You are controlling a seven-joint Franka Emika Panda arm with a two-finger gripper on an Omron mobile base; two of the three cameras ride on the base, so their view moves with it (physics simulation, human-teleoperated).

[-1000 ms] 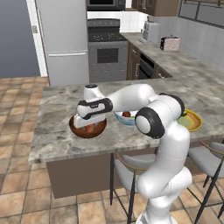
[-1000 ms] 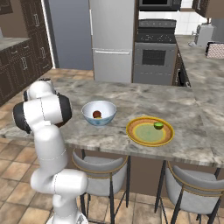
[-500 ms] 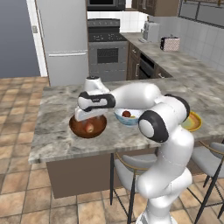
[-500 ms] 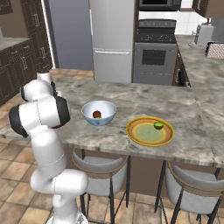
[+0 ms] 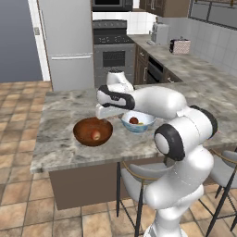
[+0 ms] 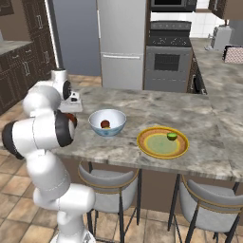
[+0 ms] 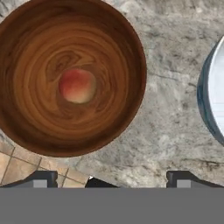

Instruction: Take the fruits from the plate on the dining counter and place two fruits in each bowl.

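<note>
Seen from the left base camera, the arm's white forearm crosses in front of the white bowl (image 5: 137, 121) and hides part of its rim; from the right base camera the arm's shoulder covers nearly all of the brown wooden bowl (image 6: 71, 118), leaving only a dark sliver. In the hand view the white bowl is cut off at the frame edge, showing a dark blue outer wall and part of its white inside, and the gripper (image 7: 111, 177) appears as two dark tips set wide apart with nothing between them; it is open and holds nothing, hanging above the near rim of the brown bowl. The brown bowl stands on the dining counter (image 5: 65, 139) near its front edge, and a reddish-peach fruit (image 7: 76, 85) lies alone at the centre of its grained floor. Just beside the brown bowl stands the white bowl, holding a dark red fruit (image 6: 105, 124); whether a second fruit sits beside it is hard to make out. Beyond the white bowl, farther from the brown bowl, lies the flat yellow plate (image 6: 152, 149), with a bright green fruit (image 6: 172, 136) near its far rim.
</note>
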